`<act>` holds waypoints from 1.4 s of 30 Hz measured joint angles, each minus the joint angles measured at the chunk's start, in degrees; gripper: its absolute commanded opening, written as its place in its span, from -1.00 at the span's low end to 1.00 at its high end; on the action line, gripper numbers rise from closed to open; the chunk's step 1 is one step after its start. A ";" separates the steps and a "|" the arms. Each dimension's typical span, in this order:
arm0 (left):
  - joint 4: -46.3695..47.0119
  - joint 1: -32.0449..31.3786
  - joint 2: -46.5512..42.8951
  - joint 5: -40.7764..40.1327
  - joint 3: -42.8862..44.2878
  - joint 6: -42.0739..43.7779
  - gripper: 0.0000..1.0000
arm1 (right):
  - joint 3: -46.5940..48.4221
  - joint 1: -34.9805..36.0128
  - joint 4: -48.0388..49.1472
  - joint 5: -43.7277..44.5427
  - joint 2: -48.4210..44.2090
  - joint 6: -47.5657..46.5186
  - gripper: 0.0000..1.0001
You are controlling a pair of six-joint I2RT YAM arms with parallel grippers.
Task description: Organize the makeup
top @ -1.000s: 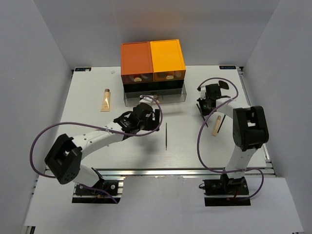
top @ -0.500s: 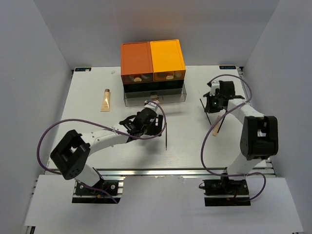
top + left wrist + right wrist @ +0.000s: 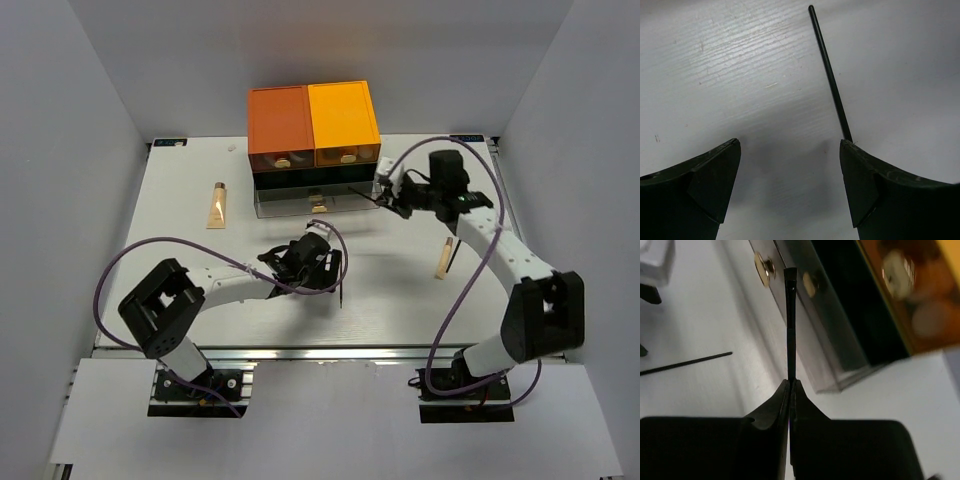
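R pincer (image 3: 790,390) clamps stick (image 3: 790,320) at drawer (image 3: 835,350), prob. needs tip-in next; L pincer (image 3: 790,170) gapes over 2nd stick (image 3: 830,80).

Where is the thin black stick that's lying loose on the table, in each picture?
Top external: loose stick, table centre, beside the left tool.
Left wrist: loose stick, rising beside one fingertip.
Right wrist: loose stick, left edge; held stick is another.
Shared landmark: white table.

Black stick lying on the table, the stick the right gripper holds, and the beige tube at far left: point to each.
loose black stick (image 3: 831,75), left wrist view, mid-shaft.
held black stick (image 3: 790,325), right wrist view, mid-shaft.
left beige tube (image 3: 217,207), top external view, middle of body.
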 measured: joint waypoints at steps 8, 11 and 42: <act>-0.42 -0.72 2.56 -0.04 0.57 0.39 0.78 | 22.95 8.35 -5.86 1.97 13.46 -19.17 -1.00; -0.28 -0.94 3.15 -0.07 1.68 0.39 0.78 | 29.29 10.51 -8.48 4.22 17.07 -23.21 -1.00; -8.94 -1.68 21.00 -3.54 21.99 -1.90 -0.17 | 13.90 5.35 7.34 12.09 -1.36 10.40 0.60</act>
